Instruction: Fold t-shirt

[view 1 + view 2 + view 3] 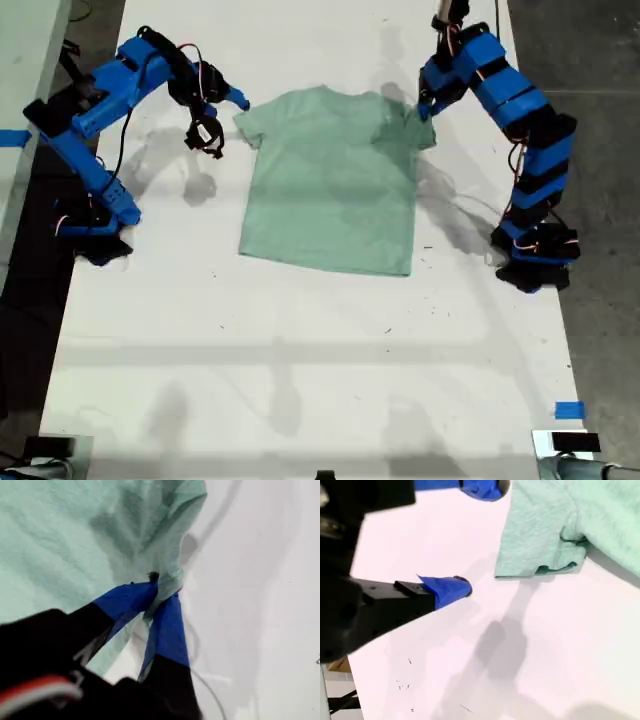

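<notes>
The pale mint-green t-shirt (330, 190) lies mostly flat on the white table (300, 360), neck towards the far edge. My first gripper (425, 108) is at the sleeve on the exterior view's right. In the first wrist view it (160, 592) is shut on a bunched fold of the t-shirt (75, 540), lifting it slightly. My second gripper (222, 122) hangs just beside the sleeve on the exterior view's left. It (470, 537) stands open above bare table, a short gap from the sleeve hem of the t-shirt (545, 535).
The two arm bases stand at the table's side edges, one (95, 225) on the exterior view's left and one (535, 260) on its right. A blue tape mark (568, 410) is near the front corner on the exterior view's right. Dark floor borders the table.
</notes>
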`<control>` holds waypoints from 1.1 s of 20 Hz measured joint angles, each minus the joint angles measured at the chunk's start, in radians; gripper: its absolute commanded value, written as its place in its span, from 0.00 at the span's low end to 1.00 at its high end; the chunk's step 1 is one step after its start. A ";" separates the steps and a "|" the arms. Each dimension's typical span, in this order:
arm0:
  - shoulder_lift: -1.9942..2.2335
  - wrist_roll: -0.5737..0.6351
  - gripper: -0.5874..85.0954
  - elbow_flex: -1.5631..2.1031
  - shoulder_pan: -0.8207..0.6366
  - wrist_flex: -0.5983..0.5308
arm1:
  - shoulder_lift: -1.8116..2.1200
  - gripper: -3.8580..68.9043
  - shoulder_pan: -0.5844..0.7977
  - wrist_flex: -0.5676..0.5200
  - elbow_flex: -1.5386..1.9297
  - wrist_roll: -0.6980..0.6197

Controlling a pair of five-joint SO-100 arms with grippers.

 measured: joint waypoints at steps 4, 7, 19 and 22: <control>0.000 0.000 0.38 0.000 0.000 0.000 | 0.000 0.03 -0.147 -0.034 -0.104 0.129; 0.000 0.000 0.38 0.002 0.000 0.002 | -0.037 0.03 -0.250 -0.153 -0.129 0.239; 0.012 0.000 0.38 0.015 0.002 0.005 | -0.308 0.46 -0.347 -0.365 -0.204 0.411; 0.012 0.000 0.38 0.015 0.002 0.003 | -0.201 0.42 -0.337 -0.173 -0.213 0.388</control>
